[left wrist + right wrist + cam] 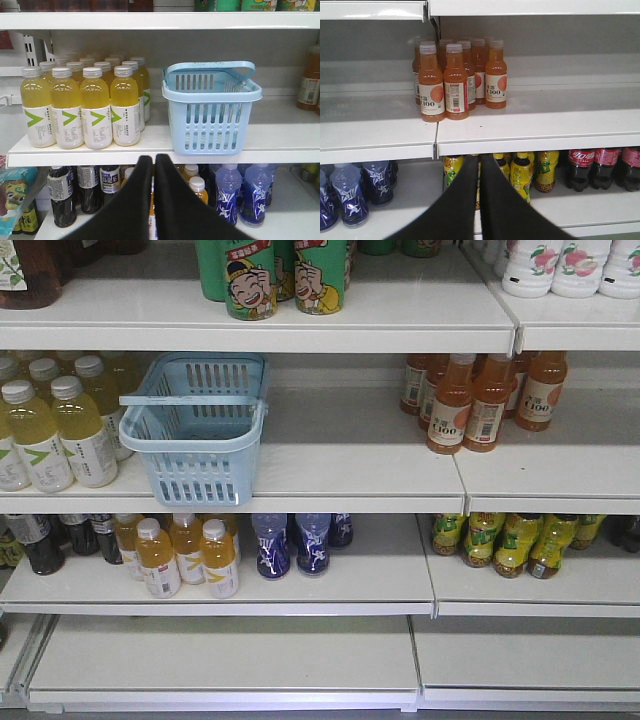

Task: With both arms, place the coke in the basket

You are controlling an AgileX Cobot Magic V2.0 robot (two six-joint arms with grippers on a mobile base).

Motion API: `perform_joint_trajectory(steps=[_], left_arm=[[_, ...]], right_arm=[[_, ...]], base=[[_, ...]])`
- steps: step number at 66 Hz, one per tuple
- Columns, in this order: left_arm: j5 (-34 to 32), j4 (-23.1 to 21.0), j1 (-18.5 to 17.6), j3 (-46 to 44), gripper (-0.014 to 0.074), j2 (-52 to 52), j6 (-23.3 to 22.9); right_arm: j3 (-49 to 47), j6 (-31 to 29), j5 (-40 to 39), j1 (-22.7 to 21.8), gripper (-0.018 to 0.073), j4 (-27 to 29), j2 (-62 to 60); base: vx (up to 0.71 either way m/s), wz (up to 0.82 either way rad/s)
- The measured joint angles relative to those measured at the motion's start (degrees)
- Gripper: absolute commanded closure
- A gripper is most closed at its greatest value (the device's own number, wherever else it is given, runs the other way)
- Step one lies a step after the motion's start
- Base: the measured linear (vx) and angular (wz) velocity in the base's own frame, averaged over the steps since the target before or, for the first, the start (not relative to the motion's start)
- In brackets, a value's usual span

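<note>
The basket [200,480] stands on the middle shelf [350,455], at 3 o'clock of the yellow bottles [60,430], handle lying across its rim; the left gripper [152,161], at 7 o'clock of it, has its jaws pressed together on nothing; the right gripper [479,160], at 6 o'clock of the orange bottles [455,80], is likewise closed and empty.

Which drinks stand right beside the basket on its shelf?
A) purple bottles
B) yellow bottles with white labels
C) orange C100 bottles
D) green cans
B: the yellow bottles stand close against the basket on the same shelf.
</note>
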Motion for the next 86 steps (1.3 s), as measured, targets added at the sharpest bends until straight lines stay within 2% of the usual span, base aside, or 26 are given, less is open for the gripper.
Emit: perform_joint_trajectory(steps=[53,61,80,83,86], left_arm=[[-0.1,0.0,0.0,0.0,0.0602,0.0,-0.1],[-1.7,-0.8,0.0,0.0,0.0602,0.0,-2.4],[-3.7,-1.1,0.0,0.0,0.0602,0.0,-3.8],[-4.2,-2.3,0.0,0.0,0.0602,0.0,-5.5],[-5.1,-4.8,0.0,0.0,0.0602,0.0,-9.3]], right_arm=[[0.0,0.0,0.0,0.0,0.0561,0.0,0.0],[0.0,0.0,0.0,0.0,0.0561,0.0,0.0],[0.0,0.0,0.0,0.0,0.0561,0.0,0.0],[0.0,0.0,0.0,0.0,0.0561,0.0,0.0],[0.0,0.0,0.0,0.0,0.0561,0.0,0.0]], base=[[0.0,0.0],[0.0,0.0],[0.0,0.0],[0.0,0.0],[0.0,0.0]])
